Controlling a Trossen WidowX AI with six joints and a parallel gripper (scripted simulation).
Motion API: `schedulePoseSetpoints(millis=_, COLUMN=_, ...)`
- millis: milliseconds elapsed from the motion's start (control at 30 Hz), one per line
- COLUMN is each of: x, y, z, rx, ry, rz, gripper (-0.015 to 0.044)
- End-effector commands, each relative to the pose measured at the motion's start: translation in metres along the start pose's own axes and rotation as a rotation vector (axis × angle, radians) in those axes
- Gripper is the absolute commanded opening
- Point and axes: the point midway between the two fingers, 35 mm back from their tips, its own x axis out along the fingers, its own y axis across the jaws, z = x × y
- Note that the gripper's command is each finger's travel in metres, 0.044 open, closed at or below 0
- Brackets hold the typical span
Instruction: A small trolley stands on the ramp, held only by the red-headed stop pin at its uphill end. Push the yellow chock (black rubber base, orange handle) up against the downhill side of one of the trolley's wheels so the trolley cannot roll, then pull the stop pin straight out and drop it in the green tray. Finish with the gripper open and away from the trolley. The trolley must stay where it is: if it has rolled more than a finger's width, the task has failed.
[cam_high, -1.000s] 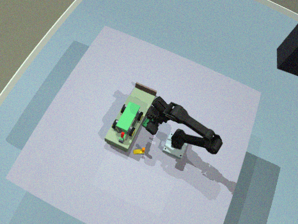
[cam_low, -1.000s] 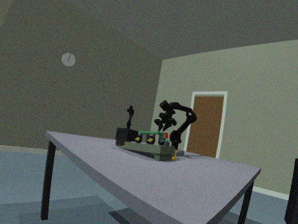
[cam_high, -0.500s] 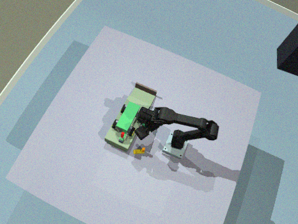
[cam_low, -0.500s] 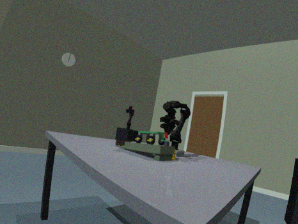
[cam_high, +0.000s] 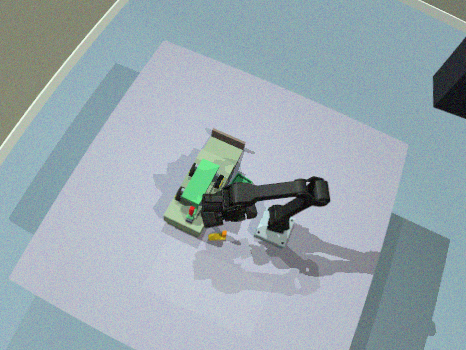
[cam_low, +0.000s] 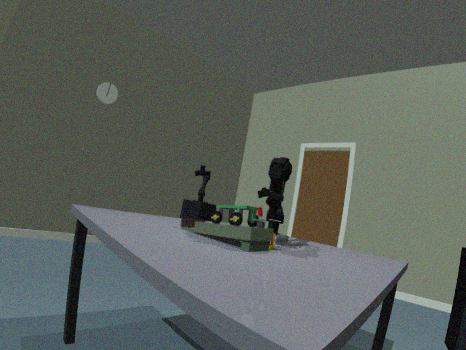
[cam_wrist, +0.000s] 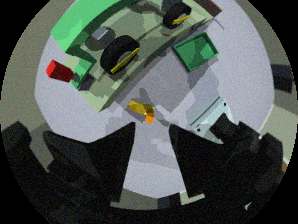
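Observation:
The yellow chock (cam_high: 216, 236) (cam_low: 272, 241) (cam_wrist: 141, 107) with its orange handle lies on the table beside the ramp's uphill end, away from the wheels. The green trolley (cam_high: 201, 181) (cam_wrist: 75, 30) stands on the grey-green ramp (cam_high: 226, 155) (cam_low: 225, 231) (cam_wrist: 100, 101). The red-headed stop pin (cam_high: 191, 210) (cam_low: 259, 211) (cam_wrist: 60, 71) stands upright at the trolley's uphill end. The green tray (cam_high: 242, 175) (cam_wrist: 184, 60) is beside the ramp, partly hidden by the arm in the top view. My gripper (cam_wrist: 152, 127) is part open and empty, above the table beside the ramp, with the chock showing beyond its fingertips.
A brown end board (cam_high: 228, 138) stands at the ramp's downhill end. The arm's pale base plate (cam_high: 272, 239) (cam_wrist: 202, 122) is on the table near the tray. The trolley's near-side wheels (cam_wrist: 120, 55) face the tray side.

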Motion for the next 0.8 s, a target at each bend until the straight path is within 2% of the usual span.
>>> schedulePoseSetpoints(millis=0, x=0.005, y=0.005, z=-0.015, rx=0.116, ry=-0.011, rz=-0.058, gripper=0.0190)
schedulePoseSetpoints(millis=333, x=0.011, y=0.006, z=-0.024, rx=0.183, ry=-0.023, rz=-0.090, gripper=0.0190)
schedulePoseSetpoints(millis=767, x=0.050, y=0.003, z=-0.023, rx=0.183, ry=-0.023, rz=-0.090, gripper=0.0190)
